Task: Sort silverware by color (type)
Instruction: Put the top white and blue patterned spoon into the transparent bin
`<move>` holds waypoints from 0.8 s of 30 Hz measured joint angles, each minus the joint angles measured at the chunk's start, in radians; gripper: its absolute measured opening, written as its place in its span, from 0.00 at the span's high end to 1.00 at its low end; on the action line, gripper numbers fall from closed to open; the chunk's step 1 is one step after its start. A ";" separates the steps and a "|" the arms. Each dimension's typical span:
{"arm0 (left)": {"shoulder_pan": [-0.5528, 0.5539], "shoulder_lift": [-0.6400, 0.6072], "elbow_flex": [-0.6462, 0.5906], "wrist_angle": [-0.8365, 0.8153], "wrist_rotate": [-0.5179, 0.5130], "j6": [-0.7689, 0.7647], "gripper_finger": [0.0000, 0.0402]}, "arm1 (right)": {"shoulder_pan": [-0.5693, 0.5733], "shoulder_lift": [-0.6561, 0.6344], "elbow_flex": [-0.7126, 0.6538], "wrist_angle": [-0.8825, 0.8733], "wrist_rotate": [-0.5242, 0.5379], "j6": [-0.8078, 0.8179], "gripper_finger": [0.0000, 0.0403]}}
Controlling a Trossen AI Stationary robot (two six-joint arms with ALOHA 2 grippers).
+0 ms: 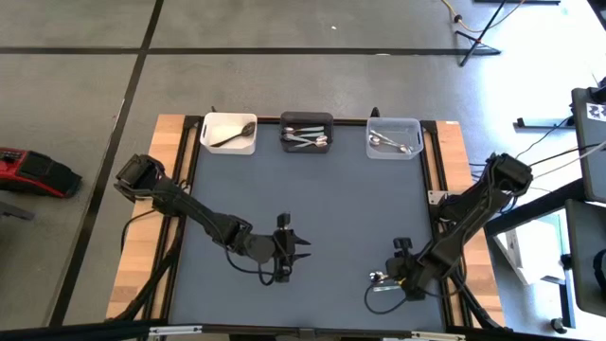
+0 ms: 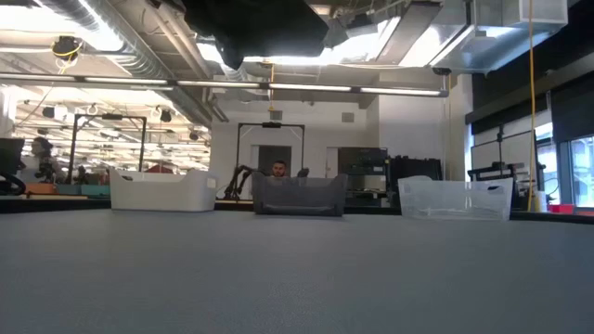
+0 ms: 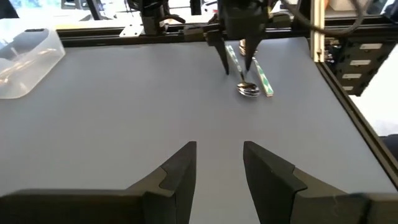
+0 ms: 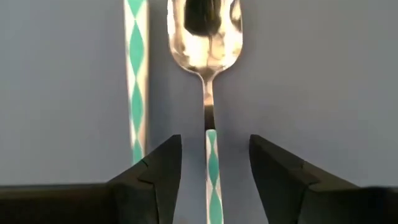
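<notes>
A shiny silver spoon [image 4: 205,31] with a teal-and-white patterned handle [image 4: 212,162] lies flat on the grey mat near its near right corner [image 1: 379,278]. A second teal-and-white handle [image 4: 135,74] lies beside it, its head out of view. My right gripper [image 4: 214,146] points down, open, one finger on each side of the spoon's handle with a gap on both sides. The left wrist view shows it [image 3: 237,68] above the spoon [image 3: 249,91]. My left gripper [image 1: 301,248] hovers open over bare mat near the table's middle [image 3: 219,149].
Three bins stand along the far edge: a white one [image 1: 228,133] holding a dark spoon, a black one [image 1: 306,131] with silver and teal pieces, a clear one [image 1: 393,137] with silver spoons. A person [image 2: 277,169] shows far behind the table.
</notes>
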 joint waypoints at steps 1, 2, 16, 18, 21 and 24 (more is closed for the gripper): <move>0.000 0.000 0.000 0.000 0.003 0.000 0.68 | 0.000 0.012 0.000 -0.001 0.001 -0.006 0.58; 0.000 0.000 0.000 0.000 0.002 0.000 0.68 | 0.000 0.019 0.002 -0.002 0.003 -0.015 0.60; 0.012 0.000 0.000 0.000 -0.010 -0.003 0.68 | -0.042 0.010 0.002 -0.037 0.052 -0.039 0.95; 0.012 0.000 0.000 0.001 -0.024 -0.001 0.68 | -0.071 -0.008 0.002 -0.064 0.080 -0.073 0.96; 0.012 0.000 0.000 -0.010 -0.026 0.002 0.68 | -0.113 -0.050 0.033 -0.107 0.117 -0.136 0.99; 0.013 0.001 0.000 -0.019 -0.026 0.007 0.68 | -0.164 -0.091 0.063 -0.183 0.173 -0.191 0.98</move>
